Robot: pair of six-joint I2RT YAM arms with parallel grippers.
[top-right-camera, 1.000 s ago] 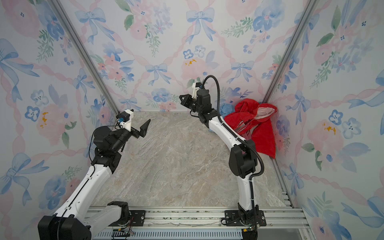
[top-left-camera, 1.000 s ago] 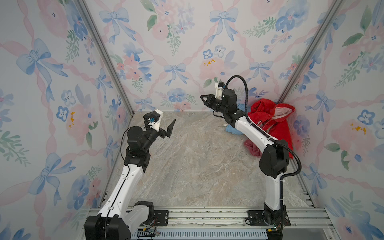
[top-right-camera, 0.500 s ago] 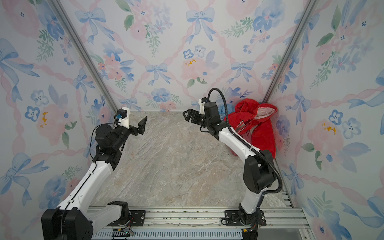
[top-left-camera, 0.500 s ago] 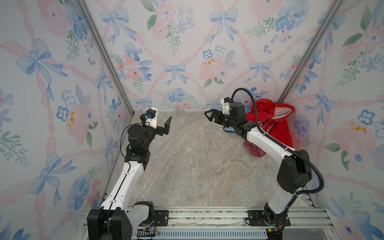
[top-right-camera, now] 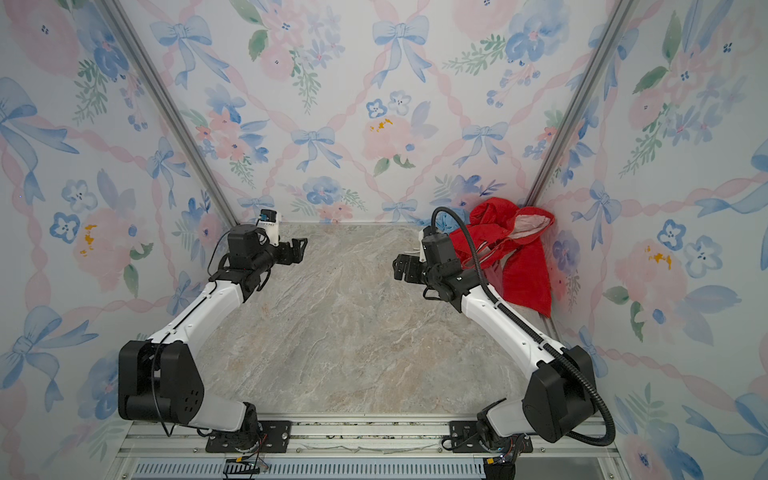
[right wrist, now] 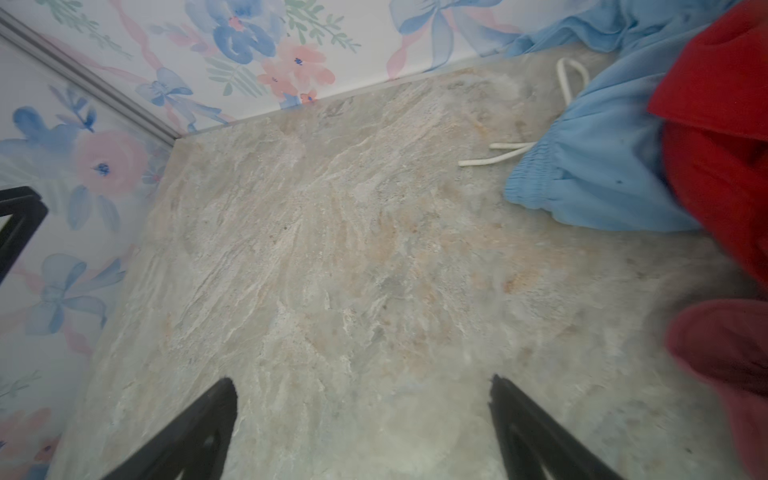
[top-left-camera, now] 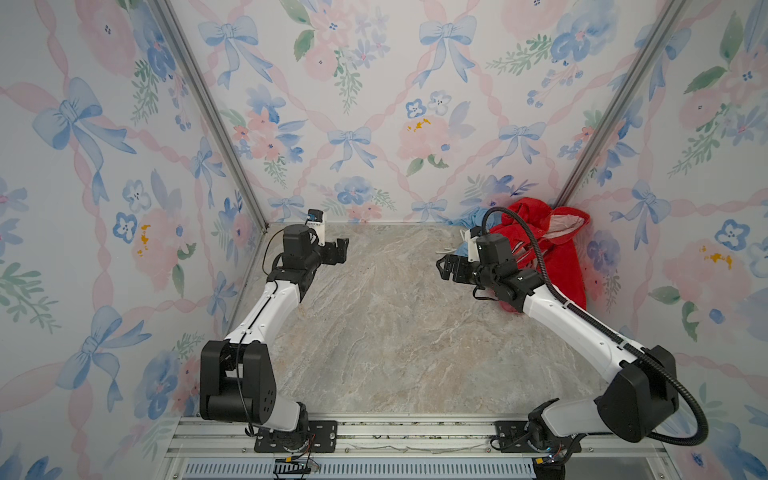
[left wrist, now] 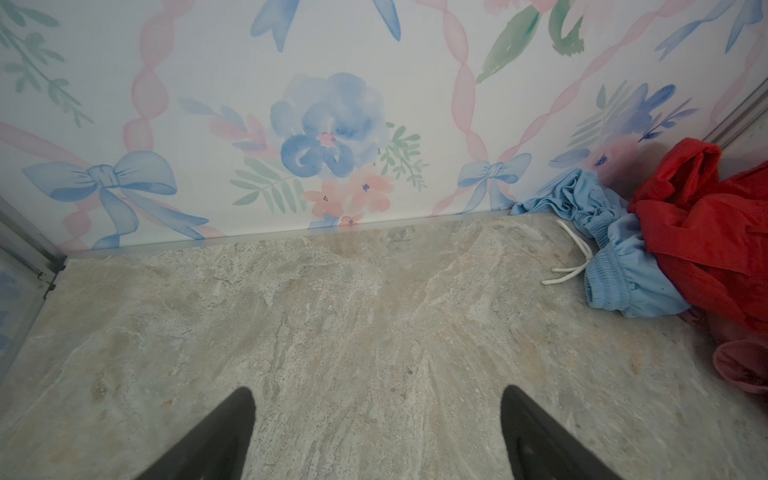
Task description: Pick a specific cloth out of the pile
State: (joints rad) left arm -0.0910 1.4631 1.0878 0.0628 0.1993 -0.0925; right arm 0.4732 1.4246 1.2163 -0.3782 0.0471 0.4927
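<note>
Right wrist view: soft rose cloth (right wrist: 727,361), blurred, cut off, beside crumpled pile (right wrist: 706,166); both arms' jaws wide, empty

Three garments make one pile (top-right-camera: 523,270): one red garment (left wrist: 706,249), one light blue garment (left wrist: 623,274), one dusty pink cloth (right wrist: 731,353). Two tools: left tool (top-left-camera: 343,250), right tool (top-left-camera: 444,268). One desk (top-left-camera: 395,332).

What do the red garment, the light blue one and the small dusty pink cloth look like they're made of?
Red garment: thick, soft fabric, perhaps fleece; matte surface and rounded folds.
Light blue garment: light, smooth woven fabric, fibre unclear; fine gathers along an elastic band.
Dusty pink cloth: matte and soft, possibly fleece or knit; rounded folds, but blurred at the frame edge.
</note>
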